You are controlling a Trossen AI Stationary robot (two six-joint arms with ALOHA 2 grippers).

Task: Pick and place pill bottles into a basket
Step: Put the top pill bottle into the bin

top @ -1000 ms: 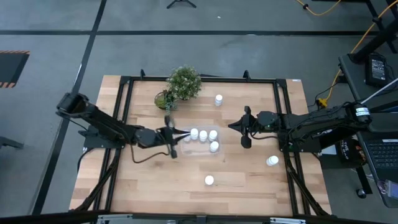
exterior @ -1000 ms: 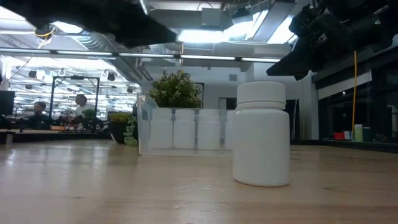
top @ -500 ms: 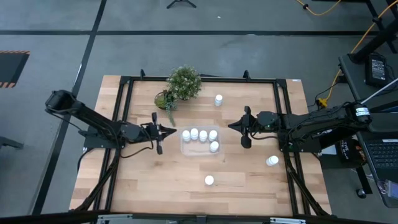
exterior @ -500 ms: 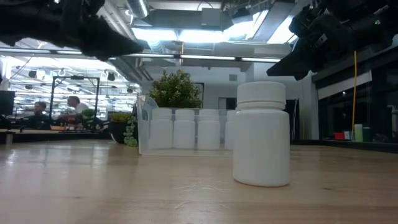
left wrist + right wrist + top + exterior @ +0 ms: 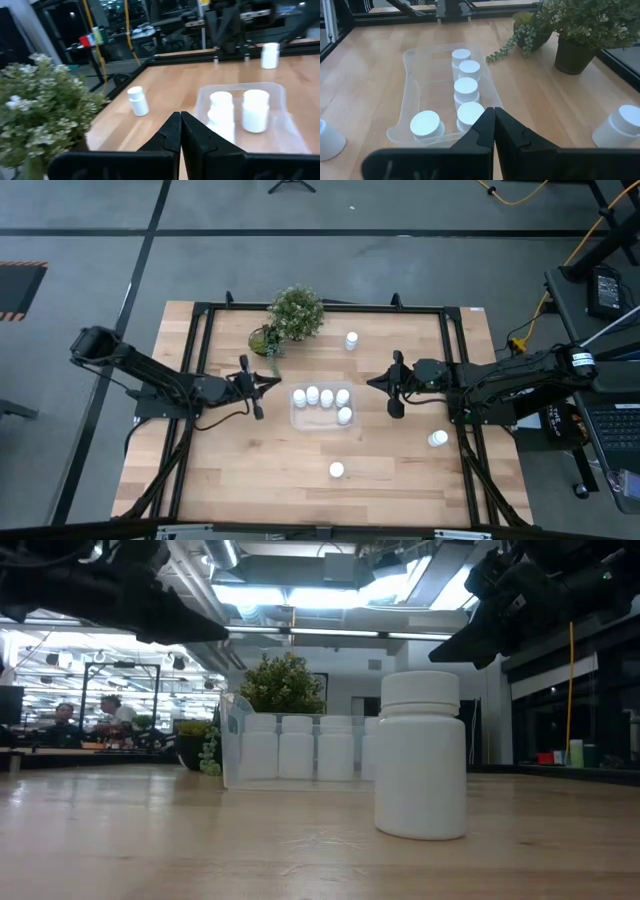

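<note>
Clear basket (image 5: 322, 418) w/ five pill bottles (image 5: 327, 397), both grippers shut

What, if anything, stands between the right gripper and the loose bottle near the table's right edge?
Nothing visible. The right gripper hangs right of the basket, and only bare table lies between it and that bottle.

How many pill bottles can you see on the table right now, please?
8: five in the basket, four in a row and one beside it; three loose, near the plant, front, and right.
</note>
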